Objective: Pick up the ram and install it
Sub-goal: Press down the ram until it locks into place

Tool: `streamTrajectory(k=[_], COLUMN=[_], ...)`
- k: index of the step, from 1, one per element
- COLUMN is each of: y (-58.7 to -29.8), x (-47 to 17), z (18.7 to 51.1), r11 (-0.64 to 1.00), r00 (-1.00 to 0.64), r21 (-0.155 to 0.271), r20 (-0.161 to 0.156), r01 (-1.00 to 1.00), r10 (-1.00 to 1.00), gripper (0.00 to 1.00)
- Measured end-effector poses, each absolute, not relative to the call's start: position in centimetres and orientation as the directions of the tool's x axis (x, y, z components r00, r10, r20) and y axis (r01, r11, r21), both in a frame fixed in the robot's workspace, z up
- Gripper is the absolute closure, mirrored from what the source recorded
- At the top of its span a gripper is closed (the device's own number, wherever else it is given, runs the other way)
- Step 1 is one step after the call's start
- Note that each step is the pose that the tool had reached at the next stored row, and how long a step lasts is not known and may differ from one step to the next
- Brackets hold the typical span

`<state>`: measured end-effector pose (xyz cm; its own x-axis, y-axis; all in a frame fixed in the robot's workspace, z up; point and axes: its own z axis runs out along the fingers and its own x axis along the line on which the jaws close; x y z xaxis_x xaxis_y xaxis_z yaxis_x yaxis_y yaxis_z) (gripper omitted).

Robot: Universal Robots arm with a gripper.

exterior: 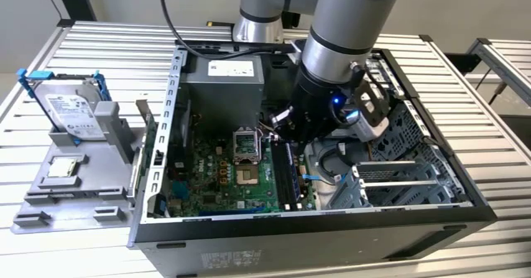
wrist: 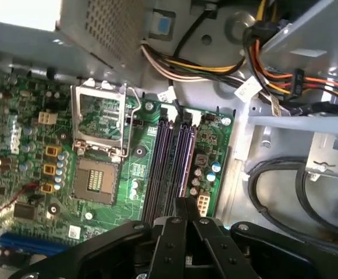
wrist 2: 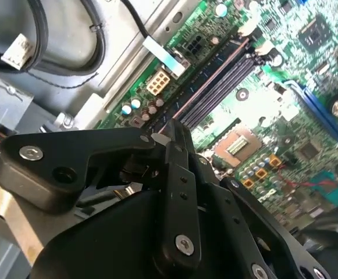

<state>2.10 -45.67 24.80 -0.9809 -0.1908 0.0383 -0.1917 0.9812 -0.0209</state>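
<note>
Ram (exterior: 290, 166) seated edge-down in motherboard slot (wrist: 177, 157), pincer (wrist: 180, 224) closed empty above it. Risk: misaligned notch, jamming under push.

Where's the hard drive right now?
Exterior view's left: the hard drive stands propped in the grey holder, outside the computer case, near the small silver chip.

An open computer case (exterior: 464, 209) lay on the slatted bench (exterior: 99, 48), its green motherboard (exterior: 224, 185) exposed. At the exterior view's left, a grey holder (exterior: 50, 197) carried a silver hard drive (exterior: 71, 110) and a small square processor chip (exterior: 64, 167).
</note>
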Motion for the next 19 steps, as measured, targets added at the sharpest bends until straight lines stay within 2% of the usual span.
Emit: streamTrajectory(k=[19], y=[-45.67], x=[2.09], z=[24.80], r11=[0.875], r00=[-0.875], r21=[-0.021], r20=[0.038], r01=[-0.484], r10=[-0.483], gripper=[1.00])
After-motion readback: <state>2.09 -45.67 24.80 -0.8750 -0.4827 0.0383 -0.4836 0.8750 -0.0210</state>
